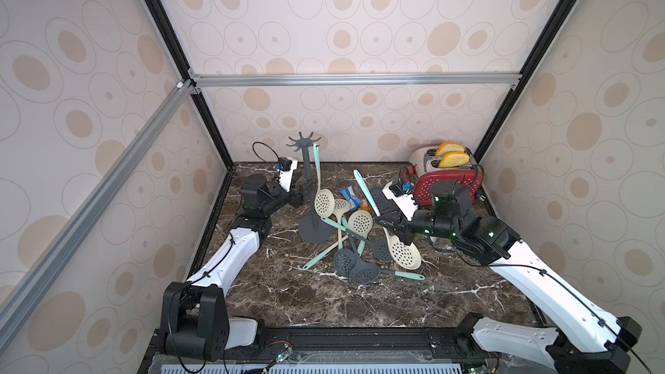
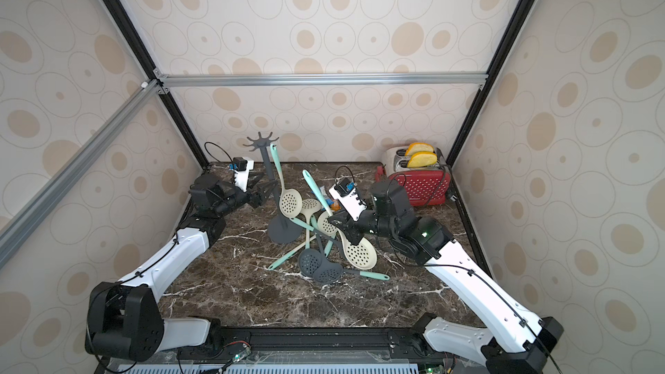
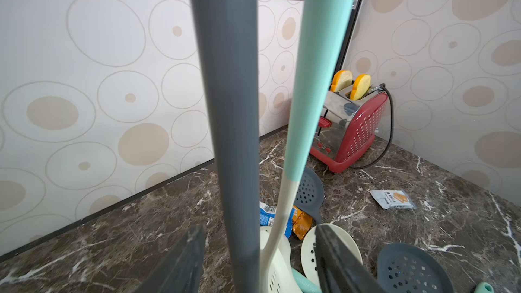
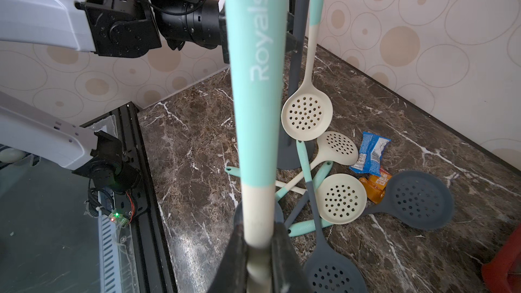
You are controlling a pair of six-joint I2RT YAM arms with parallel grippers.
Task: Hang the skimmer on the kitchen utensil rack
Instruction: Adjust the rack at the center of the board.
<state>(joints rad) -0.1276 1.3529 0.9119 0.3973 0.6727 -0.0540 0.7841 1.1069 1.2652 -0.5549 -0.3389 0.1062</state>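
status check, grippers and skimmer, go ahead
left gripper open around kitchen utensil rack pole. right gripper shut on cream skimmer, not hung. another skimmer hangs there; loose pile beside base.

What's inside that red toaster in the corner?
Two bread slices stand in the top slots of the toaster, their upper parts sticking out. Their lower parts and the slots' insides are hidden by the casing.

The dark marble table (image 1: 324, 304) is occupied by the rack (image 1: 313, 232), a red toaster (image 1: 442, 178), snack packets (image 1: 347, 196) and skimmers (image 1: 364, 275) heaped beside the rack's base.
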